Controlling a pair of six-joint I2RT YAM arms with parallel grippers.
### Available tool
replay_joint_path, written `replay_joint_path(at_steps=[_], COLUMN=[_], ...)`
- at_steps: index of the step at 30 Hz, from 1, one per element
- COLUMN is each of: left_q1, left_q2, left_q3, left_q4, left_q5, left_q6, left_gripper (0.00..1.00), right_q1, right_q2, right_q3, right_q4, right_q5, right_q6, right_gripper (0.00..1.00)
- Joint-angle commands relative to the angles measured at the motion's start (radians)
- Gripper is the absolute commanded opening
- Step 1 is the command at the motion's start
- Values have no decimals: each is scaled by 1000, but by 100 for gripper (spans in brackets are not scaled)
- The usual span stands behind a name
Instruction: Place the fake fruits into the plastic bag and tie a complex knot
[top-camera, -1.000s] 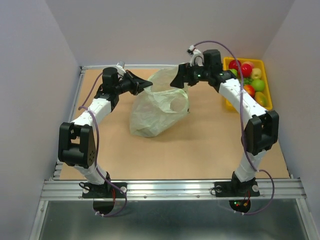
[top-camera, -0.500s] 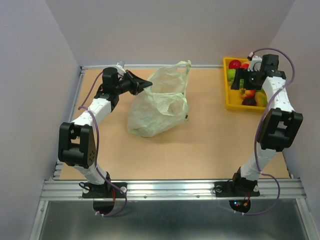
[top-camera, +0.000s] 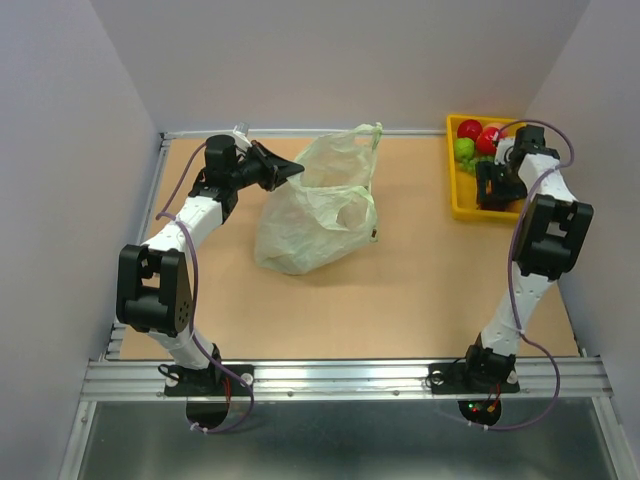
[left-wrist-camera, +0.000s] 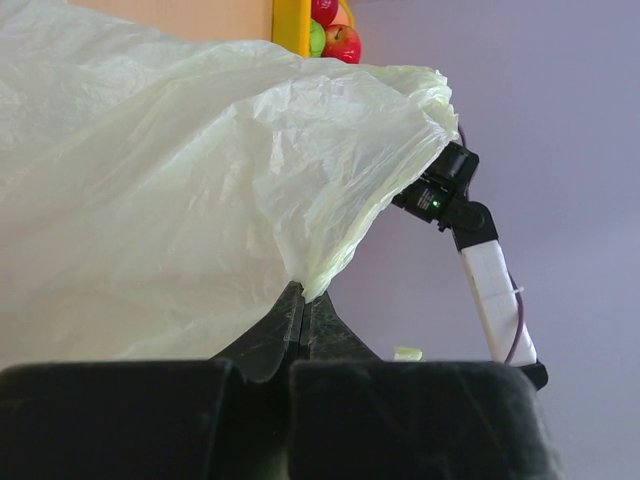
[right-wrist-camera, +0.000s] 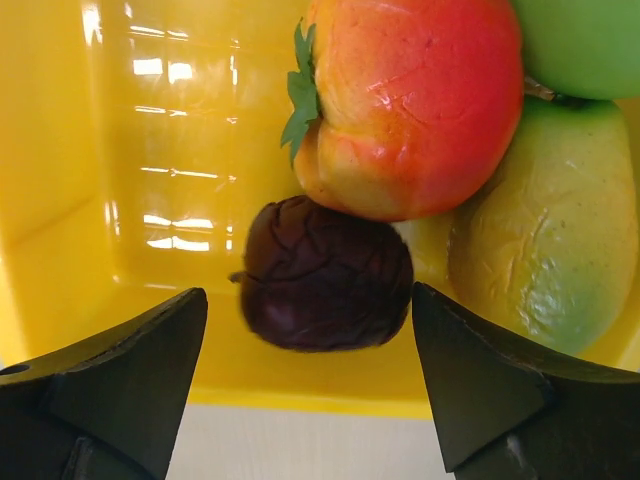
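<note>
The pale-green plastic bag (top-camera: 318, 205) stands on the table, its mouth held up. My left gripper (top-camera: 292, 172) is shut on the bag's rim (left-wrist-camera: 310, 285) at its left side. Fake fruits lie in the yellow tray (top-camera: 459, 205) at the back right: red ones (top-camera: 470, 129) and a green one (top-camera: 464, 149). My right gripper (top-camera: 496, 188) hangs open over the tray's near end. In the right wrist view a dark purple wrinkled fruit (right-wrist-camera: 325, 275) sits just beyond and between the fingertips (right-wrist-camera: 160, 350), not touched. A red-orange fruit (right-wrist-camera: 405, 100) and a yellow-green fruit (right-wrist-camera: 545, 240) lie behind it.
The tray's yellow wall (right-wrist-camera: 120, 200) encloses the fruits on the left and front. A grey back wall and side walls surround the table. The right arm (top-camera: 545, 235) reaches along the right edge to the tray.
The right arm swung from the bag's mouth to the tray and lowered over its near end. Its jaws narrowed slightly. The bag's right handle stands free. The left gripper kept its hold.
</note>
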Motion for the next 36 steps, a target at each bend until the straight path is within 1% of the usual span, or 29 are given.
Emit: replay_joint_path(at_steps=[1,6,8,9,10,12,13,15,16,18,20,21,22,23,25,27,29,30,33,34,36], left_q1=[-5,-5,-5,-5,-4,-5,-4,-5,-5,-4,-5,-4,-5,-5,-5,-5,-5,-7,-7,-7,-8], left_q2=[-15,-15,-13,-12,-10,-9,-10,-12,-12,-9,-12,-13,-12,-13,-17,-17,-18,-15,-15,-15,-13], left_q3=[50,55,55,53,53,53,55,56,56,56,53,52,50,49,45,44,44,45,52,50,55], left_q4=[19,19,19,19,19,19,19,19,19,19,19,19,19,19,21,24,25,25,27,27,28], left_q5=[13,12,10,12,13,13,13,15,16,22,24,25,24,27,27,30,31,33,36,36,38], left_q6=[26,26,29,29,29,28,29,32,31,31,31,31,32,31,31,31,32,31,29,31,31], left_gripper=[0,0,0,0,0,0,0,0,0,0,0,0,0,0,0,0,0,0,0,0,0], right_q1=[4,4,4,4,4,4,4,4,4,4,7,14,20,27,56,91,158,216,328,399,488], right_q2=[43,80,89,92,94,86,77,33,14,-55,-96,-116,-123,-126,-136,-132,-126,-126,-143,-146,-144], right_q3=[72,84,78,75,72,59,55,46,47,65,95,146,170,196,242,269,296,293,253,241,204], right_q4=[-3,19,22,22,22,22,20,20,20,11,-1,-29,-41,-49,-55,-50,-34,-6,17,22,64], right_q5=[52,72,62,56,51,36,30,7,-18,-67,-173,-217,-301,-349,-484,-558,-640,-656,-647,-650,-659], right_q6=[1,10,10,10,13,20,23,33,49,64,93,105,139,157,216,251,309,317,316,314,322], right_gripper=[88,88,84,82,74,66,60,54,51,50,50,50,49,48,46,45,43,43,44,44,44])
